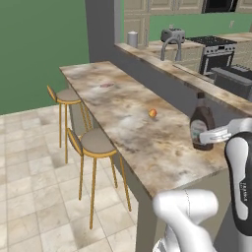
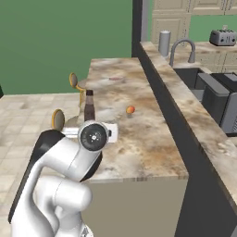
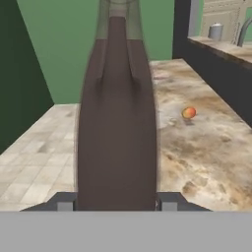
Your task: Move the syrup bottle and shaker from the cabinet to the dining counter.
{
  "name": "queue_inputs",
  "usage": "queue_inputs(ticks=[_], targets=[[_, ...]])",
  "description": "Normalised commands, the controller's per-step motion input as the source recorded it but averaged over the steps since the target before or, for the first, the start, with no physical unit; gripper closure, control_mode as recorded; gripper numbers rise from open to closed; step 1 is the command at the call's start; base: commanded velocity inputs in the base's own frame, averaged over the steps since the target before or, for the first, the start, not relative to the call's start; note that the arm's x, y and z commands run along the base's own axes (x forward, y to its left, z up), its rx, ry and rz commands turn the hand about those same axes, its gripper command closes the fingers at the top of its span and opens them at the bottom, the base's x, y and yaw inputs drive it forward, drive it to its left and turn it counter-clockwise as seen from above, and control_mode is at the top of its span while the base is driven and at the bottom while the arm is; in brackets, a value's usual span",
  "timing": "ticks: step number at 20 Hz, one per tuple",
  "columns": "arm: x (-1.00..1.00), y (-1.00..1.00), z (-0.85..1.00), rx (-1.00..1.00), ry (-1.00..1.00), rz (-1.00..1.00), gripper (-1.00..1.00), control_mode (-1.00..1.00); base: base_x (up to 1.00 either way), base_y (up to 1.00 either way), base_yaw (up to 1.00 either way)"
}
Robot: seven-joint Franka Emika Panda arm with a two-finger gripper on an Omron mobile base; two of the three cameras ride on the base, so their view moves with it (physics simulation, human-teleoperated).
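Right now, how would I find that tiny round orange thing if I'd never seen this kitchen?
Look at the long brown marbled dining counter with two stools along its side. About the middle of its top, nearer the grey raised wall, sits the small orange ball. It's far smaller than the dark syrup bottle standing closer to the robot, and it's the only bright orange thing there.

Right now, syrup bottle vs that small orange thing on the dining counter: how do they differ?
The syrup bottle is tall, dark brown and upright; the small orange object is low, round and much smaller. The bottle sits between the fingers of the gripper near the counter's close end; the orange object lies free, farther along. The bottle carries a white label; the orange object shows none. Both are over the dining counter.
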Motion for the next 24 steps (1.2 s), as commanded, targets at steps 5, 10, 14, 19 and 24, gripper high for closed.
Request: queue_inputs(ticks=[5,10,14,19,24], targets=[[0.16,0.0,-0.54,0.0,-0.25,-0.07,1.0,-1.0,0.0,0.0,0.0],[0.14,-0.08,-0.53,0.0,-0.21,-0.06,1.0,-1.0,0.0,0.0,0.0],[0.07,-0.07,-0.58,0.0,-0.14,-0.01,1.0,-1.0,0.0,0.0,0.0],[0.07,-0.02,-0.58,0.0,-0.12,0.0,1.0,-1.0,0.0,0.0,0.0],[0.18,0.0,-0.46,0.0,-0.1,0.0,1.0,-1.0,0.0,0.0,0.0]])
